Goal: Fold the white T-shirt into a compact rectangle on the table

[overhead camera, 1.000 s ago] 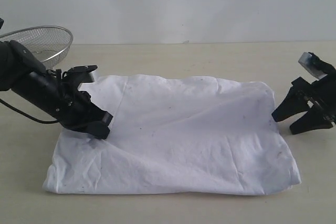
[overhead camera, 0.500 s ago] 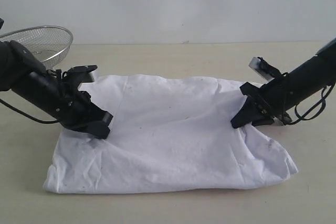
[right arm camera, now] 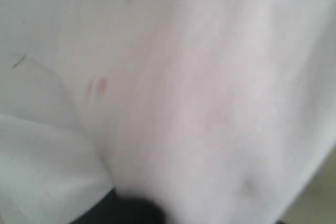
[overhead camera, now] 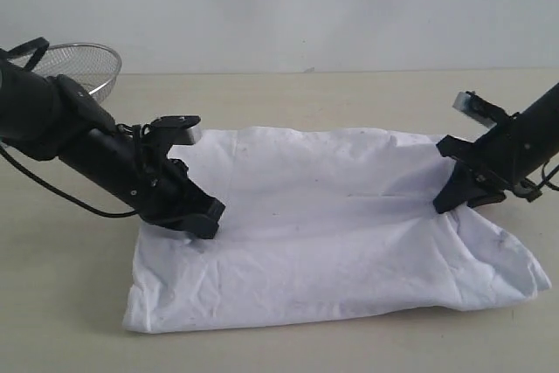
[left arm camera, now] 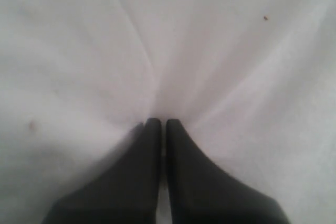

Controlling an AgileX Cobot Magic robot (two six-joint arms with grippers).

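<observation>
Your left pincer [overhead camera: 205,220] pinches the shirt [overhead camera: 332,233] at its left side, and your right pincer [overhead camera: 447,201] pinches it at its right edge. Two held ends should let it lift evenly off the desk [overhead camera: 288,93].

wire basket [overhead camera: 94,63] part hidden behind left arm [overhead camera: 87,141], right gripper [overhead camera: 444,205] jaws lost under blurred white t-shirt [right arm camera: 210,103]

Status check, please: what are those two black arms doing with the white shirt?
Left end effector shut on the white T-shirt. Right end effector likewise. Shirt lies on the table. Wire basket apart, not blocking.
</observation>
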